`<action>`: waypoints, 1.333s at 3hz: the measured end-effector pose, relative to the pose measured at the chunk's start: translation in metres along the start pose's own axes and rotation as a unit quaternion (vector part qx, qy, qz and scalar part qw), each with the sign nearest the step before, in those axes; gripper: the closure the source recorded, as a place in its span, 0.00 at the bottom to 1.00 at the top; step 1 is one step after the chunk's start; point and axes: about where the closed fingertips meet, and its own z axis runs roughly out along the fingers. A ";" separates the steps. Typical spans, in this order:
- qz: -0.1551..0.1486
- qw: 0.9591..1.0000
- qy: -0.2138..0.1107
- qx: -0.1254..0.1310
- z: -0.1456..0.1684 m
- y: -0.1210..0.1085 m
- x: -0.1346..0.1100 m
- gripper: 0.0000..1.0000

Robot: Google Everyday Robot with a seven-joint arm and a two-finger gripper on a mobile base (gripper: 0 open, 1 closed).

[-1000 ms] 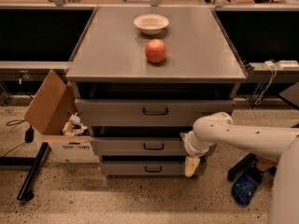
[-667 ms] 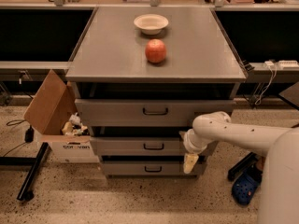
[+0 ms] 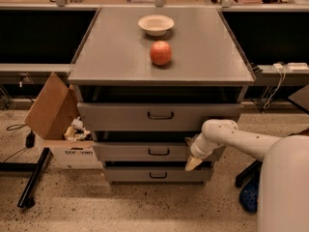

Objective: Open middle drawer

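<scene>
**Three drawers, the second one wanted**

Second in the stack, lower centre of frame: wide shallow grey metal middle drawer (image 3: 130, 152), flat front, small dark bar handle (image 3: 158, 152) at its centre. Taller-fronted grey top drawer (image 3: 120, 116) above, lowest grey drawer (image 3: 130, 174) beneath. Looks shut or close to it.

Judged rigid sheet metal with no give in the panel, probably running straight on slides. Load inside unknown, so pull weight unknown too. Smooth front with little to grab. One sensible hold is the bar handle, hooked or pinched from the front, then drawn straight out toward the bottom of the frame. Likely to bind if pulled off-centre.

White robot arm (image 3: 236, 138) reaching in from the lower right. Cream-tipped gripper (image 3: 193, 163) at the right end of the middle drawer's front, tip angled down toward the lowest drawer, well right of the handle. Partly open; closing or not: cannot tell. Touching the panel or just in front of it: cannot tell.

Hidden: right end of the drawer front behind the arm, and all drawer interiors. Cut off: robot body at the right edge.

Upper centre, on the flat grey cabinet top (image 3: 111, 57): round red apple (image 3: 161, 52), shallow cream bowl (image 3: 155, 24) beyond it. Open brown cardboard box (image 3: 48, 112) at the left, contents unclear.
</scene>
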 end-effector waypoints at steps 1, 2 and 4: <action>0.001 1.000 -0.004 0.000 -0.002 -0.001 -0.001 0.58; 0.001 1.000 -0.004 0.000 -0.006 -0.003 -0.002 0.81; 0.000 1.000 -0.004 0.000 -0.008 -0.004 -0.003 0.84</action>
